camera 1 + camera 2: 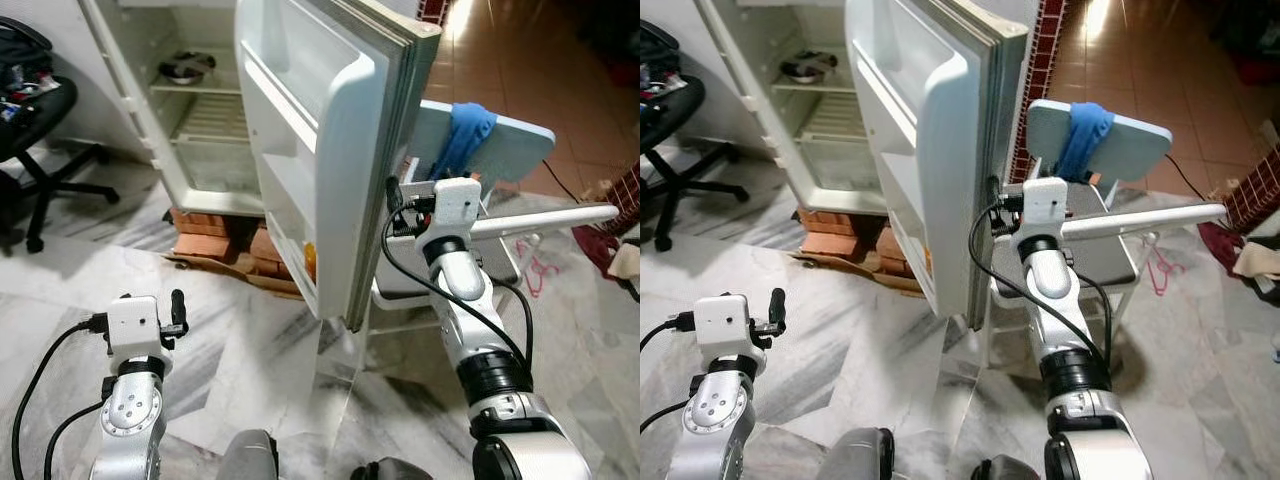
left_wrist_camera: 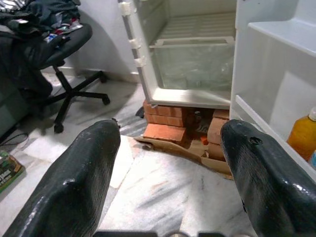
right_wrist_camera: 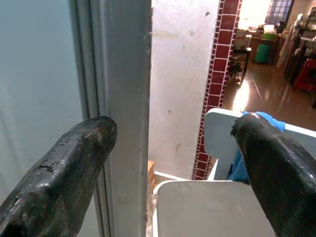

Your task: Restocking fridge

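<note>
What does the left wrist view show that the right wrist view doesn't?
Left wrist view: the open white fridge interior with its clear crisper drawer, red bricks under the fridge, a black swivel office chair, and an orange-yellow bottle on the door shelf. Right wrist view: the fridge door's grey gasket edge, a red-tiled wall strip, and a white plastic chair with a blue cloth. Both show two open black end effector fingers.

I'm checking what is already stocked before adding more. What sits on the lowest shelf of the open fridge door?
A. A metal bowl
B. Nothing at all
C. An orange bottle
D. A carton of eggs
C: an orange bottle with a pale cap stands on the lowest shelf of the fridge door; the left gripper, open, looks toward it.
</note>
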Controlling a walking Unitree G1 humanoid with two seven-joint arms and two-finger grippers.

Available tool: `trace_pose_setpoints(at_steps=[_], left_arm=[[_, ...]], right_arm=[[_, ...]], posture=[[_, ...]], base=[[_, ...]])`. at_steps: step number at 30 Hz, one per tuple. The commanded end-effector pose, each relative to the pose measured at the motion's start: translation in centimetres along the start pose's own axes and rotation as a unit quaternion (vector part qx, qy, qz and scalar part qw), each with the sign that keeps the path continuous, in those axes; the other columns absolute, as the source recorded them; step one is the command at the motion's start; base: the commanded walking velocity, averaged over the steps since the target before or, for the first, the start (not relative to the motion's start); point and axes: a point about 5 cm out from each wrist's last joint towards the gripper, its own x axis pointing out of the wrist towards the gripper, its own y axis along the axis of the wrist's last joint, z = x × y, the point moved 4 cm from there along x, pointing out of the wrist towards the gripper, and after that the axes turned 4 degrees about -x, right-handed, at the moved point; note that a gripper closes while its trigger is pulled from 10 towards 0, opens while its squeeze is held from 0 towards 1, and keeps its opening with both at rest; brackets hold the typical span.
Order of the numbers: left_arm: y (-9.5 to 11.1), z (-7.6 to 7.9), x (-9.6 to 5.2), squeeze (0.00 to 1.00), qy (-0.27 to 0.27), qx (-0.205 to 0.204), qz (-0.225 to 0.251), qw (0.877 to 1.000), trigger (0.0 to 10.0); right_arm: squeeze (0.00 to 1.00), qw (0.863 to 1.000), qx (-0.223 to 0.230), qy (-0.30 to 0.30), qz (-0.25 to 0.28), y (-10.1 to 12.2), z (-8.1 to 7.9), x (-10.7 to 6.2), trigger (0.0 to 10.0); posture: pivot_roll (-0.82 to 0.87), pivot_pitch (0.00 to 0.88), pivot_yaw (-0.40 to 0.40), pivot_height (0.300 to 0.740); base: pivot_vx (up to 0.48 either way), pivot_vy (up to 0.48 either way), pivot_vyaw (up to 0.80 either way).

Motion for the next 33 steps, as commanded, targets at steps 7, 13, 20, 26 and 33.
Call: trace_pose_setpoints(at_steps=[7, 13, 20, 26, 33], left_arm=[[-0.1, 0.0, 0.2, 0.0, -0.008, 0.005, -0.007, 1.0, 10.0], [0.0, 0.1, 0.2, 0.0, -0.013, 0.004, -0.005, 1.0, 10.0], [-0.2, 0.0, -0.3, 0.0, -0.012, 0.004, -0.007, 1.0, 10.0], [-0.4, 0.2, -0.4, 0.0, -0.02, 0.0, -0.011, 1.0, 10.0], [-0.4, 0.1, -0.2, 0.0, -0.024, -0.005, -0.011, 1.0, 10.0]], right_arm=[[0.0, 0.996, 0.076, 0.049, 0.017, 2.0, -3.4, 2.3, 10.0], [0.0, 0.972, 0.173, 0.16, 0.017, 4.1, -8.4, 3.7, 10.0], [0.0, 0.88, 0.282, 0.38, 0.049, 7.1, -13.5, -0.1, 10.0], [0.0, 0.954, 0.135, 0.267, -0.02, 0.3, -9.8, -0.5, 10.0], [0.0, 0.973, 0.114, 0.196, -0.033, -1.5, -6.0, -2.3, 10.0]], posture=[[0.15, 0.06, 0.006, 0.74], [0.18, 0.057, -0.003, 0.74], [0.18, 0.064, -0.01, 0.74], [0.16, 0.07, -0.004, 0.74], [0.15, 0.075, -0.003, 0.74]], base=[[0.0, 0.0, 0.0], [0.0, 0.0, 0.0], [0.0, 0.0, 0.0], [0.0, 0.0, 0.0], [0.0, 0.0, 0.0]])
